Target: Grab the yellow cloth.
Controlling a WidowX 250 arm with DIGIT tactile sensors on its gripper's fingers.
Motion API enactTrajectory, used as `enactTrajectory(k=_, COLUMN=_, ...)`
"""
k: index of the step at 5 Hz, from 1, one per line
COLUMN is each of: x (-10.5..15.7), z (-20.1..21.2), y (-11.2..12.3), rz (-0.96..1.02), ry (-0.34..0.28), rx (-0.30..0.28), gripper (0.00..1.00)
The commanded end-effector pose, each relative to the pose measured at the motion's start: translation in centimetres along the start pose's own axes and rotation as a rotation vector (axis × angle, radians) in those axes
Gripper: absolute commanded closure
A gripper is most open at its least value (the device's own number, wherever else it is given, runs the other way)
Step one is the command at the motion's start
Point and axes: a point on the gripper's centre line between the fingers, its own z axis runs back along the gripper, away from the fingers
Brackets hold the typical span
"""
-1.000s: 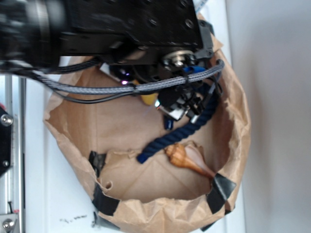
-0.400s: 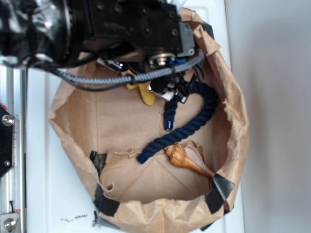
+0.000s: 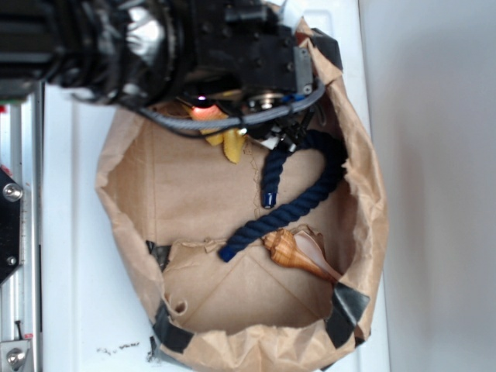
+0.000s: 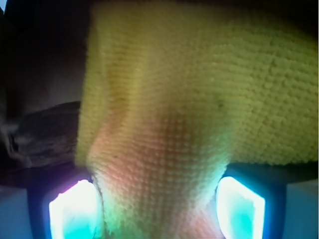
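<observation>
In the wrist view the yellow cloth (image 4: pixel 169 114) fills most of the picture, its terry weave bunched into a neck between the two glowing fingertips (image 4: pixel 75 211). The gripper (image 4: pixel 158 209) is shut on that bunched fold. In the exterior view only a small yellow piece of the cloth (image 3: pixel 229 142) shows, hanging under the black arm at the back of the brown paper bag. The gripper (image 3: pixel 263 124) itself is mostly hidden beneath the arm's body and cables there.
A dark blue rope (image 3: pixel 298 198) curves across the bag floor beside the gripper. A brown-and-white seashell (image 3: pixel 298 254) lies toward the front right. The brown paper bag (image 3: pixel 128 225) has torn, upright walls with black tape at its front corners.
The arm has shifted toward the back of the bag and away from the rope. The yellow cloth has gone with it, more of it showing under the arm now.
</observation>
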Motion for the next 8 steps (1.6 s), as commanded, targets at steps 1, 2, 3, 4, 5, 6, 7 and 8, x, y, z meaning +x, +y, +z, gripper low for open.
enactTrajectory(k=1, x=1.9, z=2.3, y=1.3, rz=0.037, ry=-0.014, rx=-0.059, gripper=1.00)
enactTrajectory(k=2, x=2.0, z=4.2, y=1.2, rz=0.012, ry=-0.001, rx=-0.106, gripper=1.00)
enactTrajectory(k=3, x=2.0, z=7.6, y=0.9, rz=-0.030, ry=0.030, rx=-0.185, gripper=1.00)
enactTrajectory(k=4, x=1.4, z=11.6, y=0.6, rz=-0.209, ry=0.084, rx=-0.265, gripper=1.00)
enactTrajectory(k=5, x=0.5, z=14.8, y=-0.5, rz=-0.456, ry=0.127, rx=-0.297, gripper=1.00)
enactTrajectory(k=6, x=-1.5, z=16.5, y=-1.7, rz=-0.668, ry=0.100, rx=-0.346, gripper=1.00)
enactTrajectory(k=7, x=-3.2, z=18.1, y=-2.7, rz=-0.809, ry=0.038, rx=-0.413, gripper=1.00)
enactTrajectory(k=8, x=-4.7, z=19.1, y=-4.1, rz=-0.905, ry=0.014, rx=-0.457, gripper=1.00)
